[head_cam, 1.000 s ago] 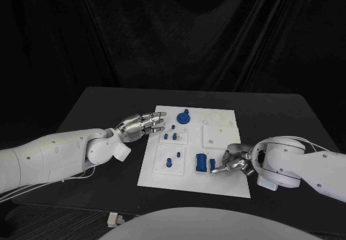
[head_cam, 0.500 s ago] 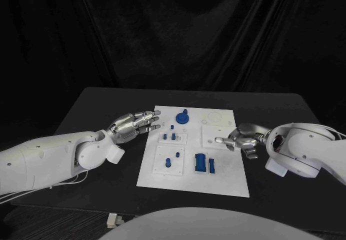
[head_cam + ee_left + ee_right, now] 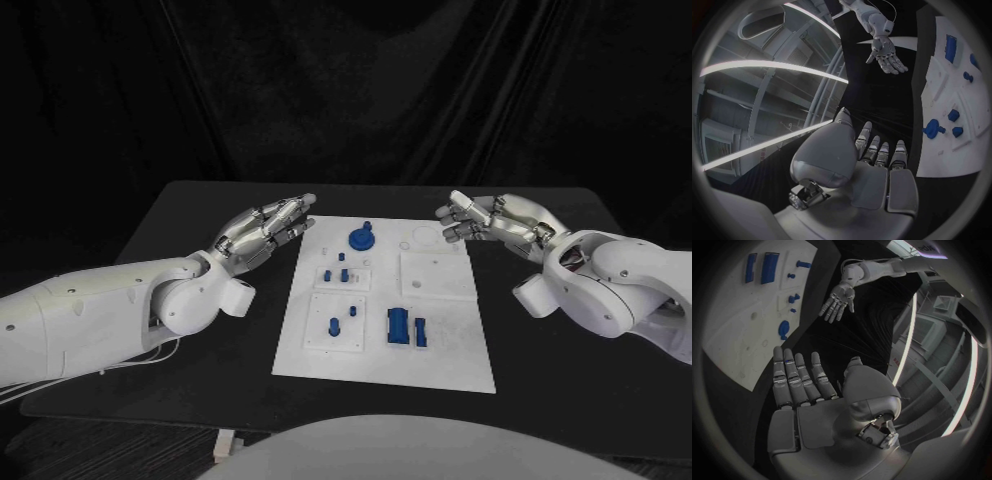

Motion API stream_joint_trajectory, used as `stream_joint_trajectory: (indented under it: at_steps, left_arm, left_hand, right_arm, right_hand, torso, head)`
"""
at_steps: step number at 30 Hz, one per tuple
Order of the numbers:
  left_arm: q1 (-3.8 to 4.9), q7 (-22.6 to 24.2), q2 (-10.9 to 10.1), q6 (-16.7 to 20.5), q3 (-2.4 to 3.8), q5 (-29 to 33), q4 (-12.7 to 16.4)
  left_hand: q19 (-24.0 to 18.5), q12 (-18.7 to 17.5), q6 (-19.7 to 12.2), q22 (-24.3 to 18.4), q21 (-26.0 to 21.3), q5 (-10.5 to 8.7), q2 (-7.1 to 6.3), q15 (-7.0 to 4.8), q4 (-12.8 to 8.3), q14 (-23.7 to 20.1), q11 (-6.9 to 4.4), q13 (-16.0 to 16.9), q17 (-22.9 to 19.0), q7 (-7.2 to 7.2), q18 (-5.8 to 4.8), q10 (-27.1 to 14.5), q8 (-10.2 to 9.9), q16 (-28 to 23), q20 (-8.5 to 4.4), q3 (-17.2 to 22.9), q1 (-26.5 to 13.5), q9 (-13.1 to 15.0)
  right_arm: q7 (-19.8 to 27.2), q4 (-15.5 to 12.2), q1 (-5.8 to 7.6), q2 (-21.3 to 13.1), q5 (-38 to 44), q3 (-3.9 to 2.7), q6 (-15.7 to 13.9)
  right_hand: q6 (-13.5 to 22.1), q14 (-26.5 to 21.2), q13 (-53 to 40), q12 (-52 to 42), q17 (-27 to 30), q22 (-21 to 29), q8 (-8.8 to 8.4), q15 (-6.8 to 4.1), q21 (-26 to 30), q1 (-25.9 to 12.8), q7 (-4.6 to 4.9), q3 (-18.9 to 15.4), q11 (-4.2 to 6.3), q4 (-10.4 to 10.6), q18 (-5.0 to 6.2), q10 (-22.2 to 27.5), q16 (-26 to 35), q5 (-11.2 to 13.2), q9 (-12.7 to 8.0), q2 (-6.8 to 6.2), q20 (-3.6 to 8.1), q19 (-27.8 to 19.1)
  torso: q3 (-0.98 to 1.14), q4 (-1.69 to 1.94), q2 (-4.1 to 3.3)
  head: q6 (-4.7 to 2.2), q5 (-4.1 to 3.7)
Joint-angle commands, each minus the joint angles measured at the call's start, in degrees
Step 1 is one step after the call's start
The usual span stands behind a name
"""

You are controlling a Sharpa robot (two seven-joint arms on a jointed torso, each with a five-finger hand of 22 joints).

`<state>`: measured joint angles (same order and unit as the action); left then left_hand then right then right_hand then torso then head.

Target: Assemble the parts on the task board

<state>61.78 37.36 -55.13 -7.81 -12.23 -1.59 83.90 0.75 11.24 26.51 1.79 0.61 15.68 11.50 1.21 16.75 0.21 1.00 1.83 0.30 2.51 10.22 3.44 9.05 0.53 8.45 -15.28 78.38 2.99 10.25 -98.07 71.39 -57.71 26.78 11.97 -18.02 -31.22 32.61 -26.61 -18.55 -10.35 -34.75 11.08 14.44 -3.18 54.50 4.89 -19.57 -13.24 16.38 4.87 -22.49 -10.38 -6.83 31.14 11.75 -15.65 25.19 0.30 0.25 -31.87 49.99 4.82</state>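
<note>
Presently the task board [image 3: 387,345] lies flat at the middle of the black table [image 3: 188,210], with both hands clear of it. The left hand [image 3: 267,232] hovers just off the board's left edge near its far corner, fingers extended and slightly apart, holding nothing. The right hand [image 3: 495,219] hovers beyond the board's far right corner, fingers likewise spread and empty.

On the board, a round blue part with a knob [image 3: 365,238] sits near the far edge. Nearer than it, small blue pegs [image 3: 340,272] stand in a raised white square. Nearer again, a second square carries another blue peg part [image 3: 338,323]. Beside that, toward the board's middle, a larger blue block [image 3: 398,326] and a slimmer blue bar [image 3: 421,332] lie side by side. The right-hand white square [image 3: 437,273] and a ring-shaped recess [image 3: 430,236] at the far right corner appear unoccupied.

Judgement: several parts look seated, but whether each is fully home cannot be told; the vacant positions suggest work remains.

No brand, label or legible writing is found on the board or parts.
</note>
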Motion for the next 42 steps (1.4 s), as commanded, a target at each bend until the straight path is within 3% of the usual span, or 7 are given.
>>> stream_joint_trajectory:
  at_steps: [1, 3, 9, 10, 26, 27, 42]
  left_arm:
    - [0.18, 8.6, 0.23, 4.2, 0.05, -1.7, 0.11]
    - [0.18, 8.96, 0.34, 4.52, 0.05, -1.92, 0.0]
    - [-0.06, 0.12, 0.59, 3.49, 0.5, -0.38, 0.25]
    - [-0.08, 0.0, 0.75, 4.24, 0.68, -0.35, 0.34]
    - [-0.93, -4.17, 6.09, 30.53, 7.05, 0.72, 3.49]
    - [-0.99, -4.47, 6.48, 32.43, 7.51, 0.8, 3.72]
    - [-1.6, -7.49, 10.36, 51.5, 12.13, 1.58, 6.0]
  left_hand:
    - [-0.32, -0.95, -1.14, -0.83, -0.33, -0.15, -0.01, -0.84, -0.04, -0.21, -1.23, -0.19, -0.3, -0.78, 0.15, -0.75, -0.71, -0.53, -0.91, -0.5, -0.25, -0.14]
    - [-0.52, -1.37, -1.86, -1.21, -0.43, 0.37, 0.0, -1.11, -0.05, -0.21, -1.67, -0.26, -0.3, -1.19, 0.12, -1.17, -1.19, -0.53, -1.16, -0.58, 0.01, -0.22]
    - [-0.75, -5.42, -12.02, -1.79, -0.61, -6.31, -4.74, -1.21, -6.85, -0.21, -1.0, -1.83, -0.3, -2.51, -3.77, -3.44, -4.41, -0.53, -3.92, 6.11, -32.51, -2.99]
    - [-0.75, -5.67, -12.58, -1.79, -0.61, -6.68, -5.01, -1.21, -7.21, -0.21, -1.0, -1.83, -0.3, -2.51, -4.07, -3.44, -4.59, -0.53, -4.19, 6.47, -34.28, -2.99]
    - [-0.75, -11.24, -19.23, -1.79, -0.61, -10.97, -11.5, -1.21, -11.57, -0.21, -1.0, -1.83, -0.3, -2.51, -5.93, -3.44, -9.05, -0.53, -8.45, 10.84, -55.29, -2.99]
    - [-0.75, -11.24, -19.63, -1.79, -0.61, -11.23, -11.5, -1.21, -11.84, -0.21, -1.0, -1.83, -0.3, -2.51, -10.22, -3.44, -9.05, -0.53, -8.45, 11.1, -56.6, -2.99]
    - [-0.75, -11.24, -26.51, -1.79, -0.61, -15.68, -11.5, -1.21, -16.75, -0.21, -1.0, -1.83, -0.3, -2.51, -10.22, -3.44, -9.05, -0.53, -8.45, 15.28, -66.69, -2.99]
  right_arm:
    - [14.83, 0.88, -0.83, 0.45, -10.16, -0.06, 3.08]
    - [16.96, 1.46, -1.25, 0.78, -11.0, -0.06, 3.99]
    - [6.81, 1.46, -1.63, 1.47, -5.74, -0.91, -1.22]
    - [7.2, 1.66, -1.92, 1.82, -6.38, -1.24, -1.98]
    - [18.23, 7.43, -10.24, 11.82, -24.61, -10.82, -23.53]
    - [18.61, 7.63, -10.53, 12.17, -25.24, -11.15, -24.27]
    - [19.54, 8.12, -11.23, 13.01, -26.78, -11.97, -26.1]
  right_hand:
    - [1.38, -7.85, 3.53, 2.3, 2.39, 12.74, -0.96, 0.37, 0.91, 1.68, -1.13, -0.59, 1.05, 0.18, -0.17, 5.32, 2.39, -0.13, -2.86, 0.25, -0.36, -12.25]
    - [1.45, -12.37, 5.74, 2.72, 3.73, 17.75, -0.96, -0.08, 1.44, 2.63, -1.69, -1.04, 1.75, 0.22, 0.54, 7.42, 3.23, -0.32, -4.64, 0.5, -0.53, -16.13]
    - [23.4, -26.63, 20.83, 14.28, 10.35, 29.47, -11.08, -14.44, 3.18, -39.06, -4.89, 14.17, 13.24, -12.06, -4.87, 18.24, 10.38, 6.83, -23.93, -11.75, 11.44, -25.19]
    - [24.71, -27.7, 21.79, 18.55, 10.35, 30.35, -11.08, -14.44, 3.18, -41.6, -4.89, 15.04, 13.24, -16.38, -4.87, 22.49, 10.38, 6.83, -25.14, -11.75, 15.65, -25.19]
    - [31.22, -32.61, 26.61, 18.55, 10.35, 34.75, -11.08, -14.44, 3.18, -54.5, -4.89, 19.57, 13.24, -16.38, -4.87, 22.49, 10.38, 6.83, -31.14, -11.75, 15.65, -25.19]
    - [31.22, -32.61, 26.61, 18.55, 10.35, 34.75, -11.08, -14.44, 3.18, -54.5, -4.89, 19.57, 13.24, -16.38, -4.87, 22.49, 10.38, 6.83, -31.14, -11.75, 15.65, -25.19]
    - [31.22, -32.61, 26.61, 18.55, 10.35, 34.75, -11.08, -14.44, 3.18, -54.5, -4.89, 19.57, 13.24, -16.38, -4.87, 22.49, 10.38, 6.83, -31.14, -11.75, 15.65, -25.19]
  torso:
    - [0.22, -0.28, 0.52]
    - [0.36, -0.25, 0.46]
    - [0.09, -0.14, 0.3]
    - [0.08, -0.15, 0.31]
    - [-0.23, -0.23, 0.62]
    - [-0.25, -0.24, 0.64]
    - [-0.3, -0.25, 0.69]
  head:
    - [0.01, 0.17]
    - [0.01, 0.11]
    - [-1.04, -0.2]
    - [-1.41, -0.32]
    - [-12.99, -3.99]
    - [-13.77, -4.24]
    - [-15.62, -4.82]
